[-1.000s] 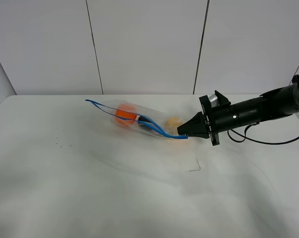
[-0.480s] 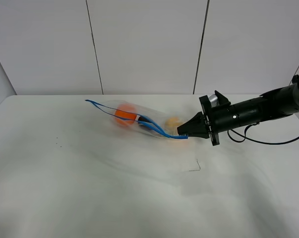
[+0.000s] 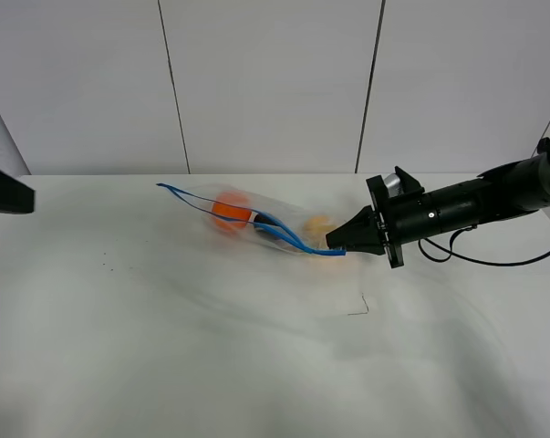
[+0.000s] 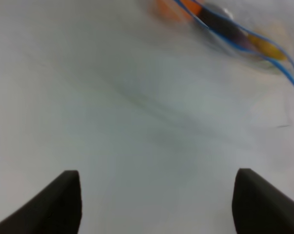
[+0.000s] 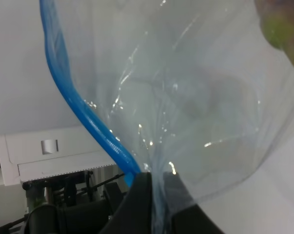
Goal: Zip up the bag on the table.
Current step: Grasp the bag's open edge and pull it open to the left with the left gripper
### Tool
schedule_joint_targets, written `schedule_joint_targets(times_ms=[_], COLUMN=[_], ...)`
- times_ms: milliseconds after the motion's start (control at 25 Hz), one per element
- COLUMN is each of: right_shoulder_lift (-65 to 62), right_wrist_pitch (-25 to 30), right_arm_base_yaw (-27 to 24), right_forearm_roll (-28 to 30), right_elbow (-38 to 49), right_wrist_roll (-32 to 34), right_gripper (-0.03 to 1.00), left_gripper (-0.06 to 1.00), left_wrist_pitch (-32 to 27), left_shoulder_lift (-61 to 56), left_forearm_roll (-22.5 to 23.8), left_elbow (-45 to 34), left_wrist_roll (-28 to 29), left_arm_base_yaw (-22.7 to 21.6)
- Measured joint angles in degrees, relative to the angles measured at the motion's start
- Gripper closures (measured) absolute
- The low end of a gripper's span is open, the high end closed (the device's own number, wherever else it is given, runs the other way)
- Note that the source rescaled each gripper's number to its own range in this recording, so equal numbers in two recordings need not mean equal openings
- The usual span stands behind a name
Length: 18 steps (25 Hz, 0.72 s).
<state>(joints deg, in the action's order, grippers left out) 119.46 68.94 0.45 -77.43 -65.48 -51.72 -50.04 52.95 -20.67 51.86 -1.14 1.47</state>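
Observation:
The clear bag (image 3: 256, 222) lies on the white table (image 3: 211, 356) at the back middle, with its blue zipper strip (image 3: 284, 233) gaping apart. An orange (image 3: 230, 209), a dark eggplant (image 3: 262, 223) and a yellow pear (image 3: 318, 223) show through it. My right gripper (image 3: 335, 245) is shut on the strip's right end, which the right wrist view shows pinched between the fingertips (image 5: 143, 187). My left gripper (image 4: 156, 204) is open and empty above bare table, well short of the bag (image 4: 225, 29). A dark part of the left arm (image 3: 3, 190) shows at the left edge.
A small dark mark (image 3: 358, 307) lies on the table in front of the bag's right end. A white panelled wall (image 3: 275, 82) stands behind the table. Cables (image 3: 493, 260) trail from the right arm.
A dark part of the left arm has come into view at the left edge of the exterior view. The bag and the right gripper have not moved.

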Motion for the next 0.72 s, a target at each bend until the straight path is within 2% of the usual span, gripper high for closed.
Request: schedule_joint_targets(times_ms=[120,240,440,720], right_shoulder_lift=[0.0,0.0,0.0,0.0], right_wrist_pitch=[0.0,0.0,0.0,0.0], right_arm_base_yaw=[0.0,0.0,0.0,0.0], right_forearm_roll=[0.0,0.0,0.0,0.0], right_elbow=[0.0,0.0,0.0,0.0], right_wrist_roll=[0.0,0.0,0.0,0.0], right_gripper=[0.96,0.96,0.96,0.96], left_gripper=[-0.06,-0.06,-0.06,-0.06], left_wrist_pitch=[2.08,4.77,9.37,18.95], left_shoulder_lift=[6.2,9.59,11.34,12.13], left_forearm_roll=[-6.64,-10.28,-11.1,-10.93], left_elbow=[0.0,-0.07,-0.07,-0.07], left_wrist_roll=[-3.99,-8.9,-10.68,-13.18], left_arm_base_yaw=[0.09,2.07,8.44,20.68])
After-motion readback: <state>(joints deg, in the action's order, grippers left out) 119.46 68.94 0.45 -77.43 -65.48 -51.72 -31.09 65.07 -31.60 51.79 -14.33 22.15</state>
